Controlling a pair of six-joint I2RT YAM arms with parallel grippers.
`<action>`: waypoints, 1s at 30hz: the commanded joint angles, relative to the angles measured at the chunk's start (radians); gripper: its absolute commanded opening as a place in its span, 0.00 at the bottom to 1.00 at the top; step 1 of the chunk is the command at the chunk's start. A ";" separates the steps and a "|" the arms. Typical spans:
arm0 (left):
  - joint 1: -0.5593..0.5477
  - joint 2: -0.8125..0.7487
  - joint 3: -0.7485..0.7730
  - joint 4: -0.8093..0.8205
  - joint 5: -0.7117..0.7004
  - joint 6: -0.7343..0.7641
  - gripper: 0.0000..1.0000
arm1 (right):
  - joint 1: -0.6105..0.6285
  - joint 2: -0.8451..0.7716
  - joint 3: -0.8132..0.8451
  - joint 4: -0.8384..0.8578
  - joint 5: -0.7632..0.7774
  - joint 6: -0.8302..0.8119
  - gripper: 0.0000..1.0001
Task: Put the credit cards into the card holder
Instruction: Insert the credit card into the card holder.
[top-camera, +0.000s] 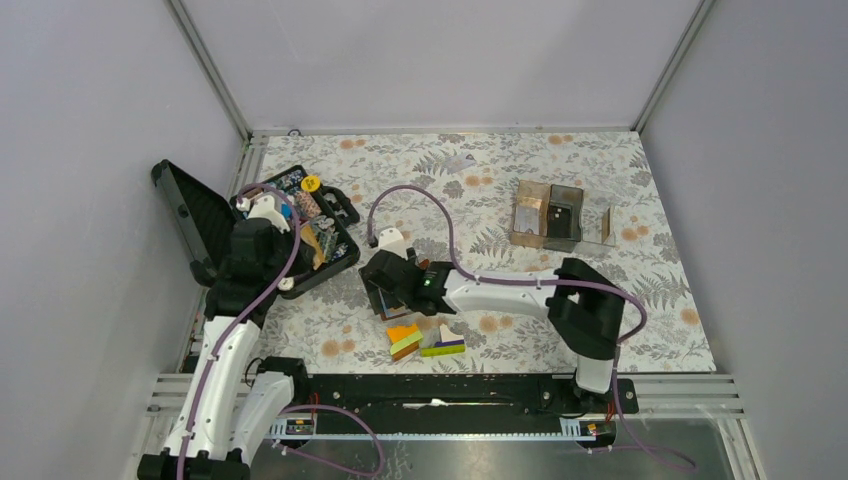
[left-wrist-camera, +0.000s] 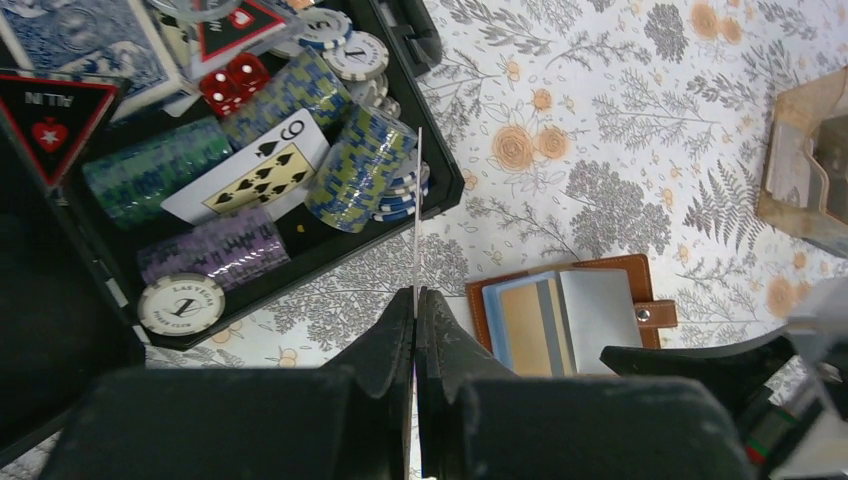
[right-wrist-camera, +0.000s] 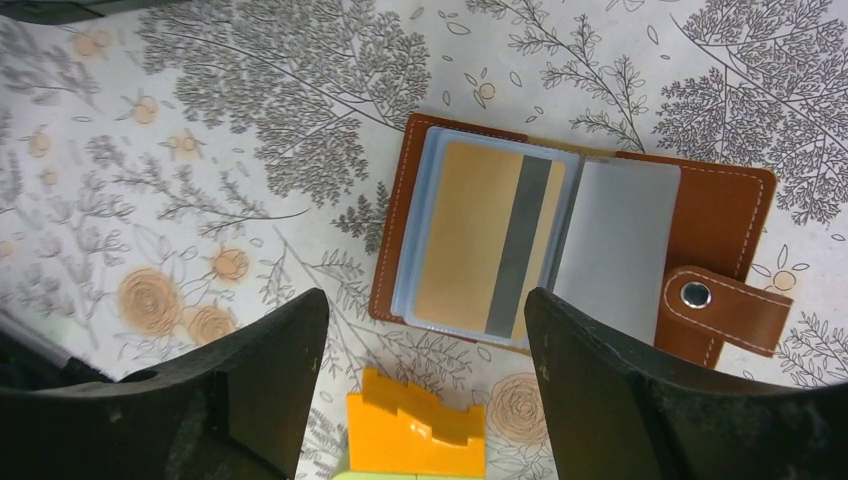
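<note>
The card (left-wrist-camera: 417, 210) in the left gripper (left-wrist-camera: 415, 296) shows edge-on only, its face unseen; that gripper hides the near edge of the card holder (left-wrist-camera: 640, 285); the orange block (right-wrist-camera: 415, 440) runs off-frame.

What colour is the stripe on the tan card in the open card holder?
Grey. The tan card shows best in the right wrist view.

playing card (left-wrist-camera: 250, 170): "9" with spade pips | white poker chip (left-wrist-camera: 181, 303): "LAS VEGAS", "1" | black triangular marker (left-wrist-camera: 48, 115): "ALL IN", upside down | second white chip (left-wrist-camera: 360, 55): "1"
</note>
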 joint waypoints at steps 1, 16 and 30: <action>0.007 -0.047 0.032 0.003 -0.093 0.025 0.00 | 0.001 0.082 0.095 -0.099 0.073 0.031 0.80; 0.013 -0.076 0.030 0.002 -0.090 0.018 0.00 | -0.021 0.277 0.248 -0.242 0.139 0.053 0.84; 0.013 -0.069 0.029 0.008 -0.063 0.015 0.00 | -0.076 0.230 0.141 -0.150 -0.039 0.082 0.79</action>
